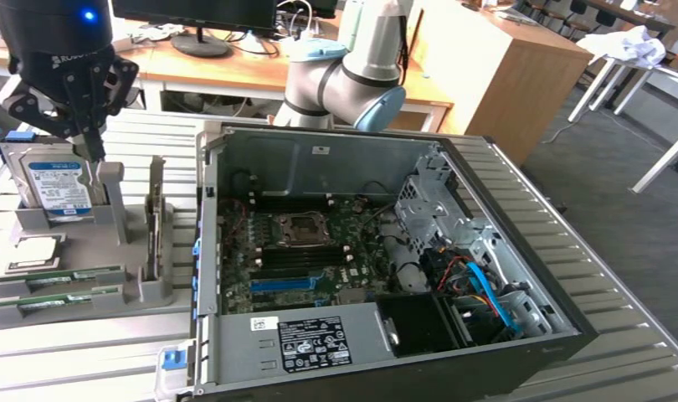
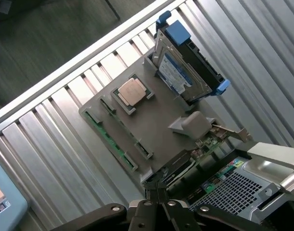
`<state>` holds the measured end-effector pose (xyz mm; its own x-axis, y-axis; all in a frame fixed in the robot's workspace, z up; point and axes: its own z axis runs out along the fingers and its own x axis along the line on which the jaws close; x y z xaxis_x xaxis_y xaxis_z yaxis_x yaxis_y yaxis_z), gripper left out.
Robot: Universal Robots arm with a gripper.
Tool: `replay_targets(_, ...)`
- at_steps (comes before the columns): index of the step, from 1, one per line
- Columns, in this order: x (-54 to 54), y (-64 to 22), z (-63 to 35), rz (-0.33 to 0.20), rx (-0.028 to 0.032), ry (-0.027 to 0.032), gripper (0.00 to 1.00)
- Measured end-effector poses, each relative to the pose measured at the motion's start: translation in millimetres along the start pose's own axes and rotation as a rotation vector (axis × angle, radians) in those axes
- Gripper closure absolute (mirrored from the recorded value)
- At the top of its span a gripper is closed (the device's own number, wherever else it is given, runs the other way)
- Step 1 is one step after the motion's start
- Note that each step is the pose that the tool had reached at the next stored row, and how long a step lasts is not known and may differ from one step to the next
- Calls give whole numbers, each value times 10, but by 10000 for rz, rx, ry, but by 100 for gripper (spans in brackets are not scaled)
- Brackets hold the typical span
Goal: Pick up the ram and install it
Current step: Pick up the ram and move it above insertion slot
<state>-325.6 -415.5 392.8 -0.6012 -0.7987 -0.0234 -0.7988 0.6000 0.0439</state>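
Observation:
A green ram stick (image 1: 60,278) stands on edge in a slot of the grey holder (image 1: 138,289) at the exterior view's left, and a second one (image 1: 51,300) sits just in front of it. From the wrist, the ram (image 2: 109,138) appears as a thin green strip along the holder's (image 2: 161,125) edge. My black gripper (image 1: 91,152) hangs above the holder's back part, beside the upright hard drive (image 1: 55,186), well apart from the ram. Its fingertips (image 2: 156,191) press together, shut on nothing.
The open computer case (image 1: 518,251) lies on the slatted table with its motherboard (image 1: 305,251) exposed. On the holder are also a silver processor chip (image 2: 131,91), the blue-labelled hard drive (image 2: 185,72) and an upright expansion card (image 1: 155,219). Desks and a monitor stand behind.

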Motion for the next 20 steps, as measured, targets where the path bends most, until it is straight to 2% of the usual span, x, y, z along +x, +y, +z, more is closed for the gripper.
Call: replay_targets(20,0,0,1,-1277,-30,56,90)
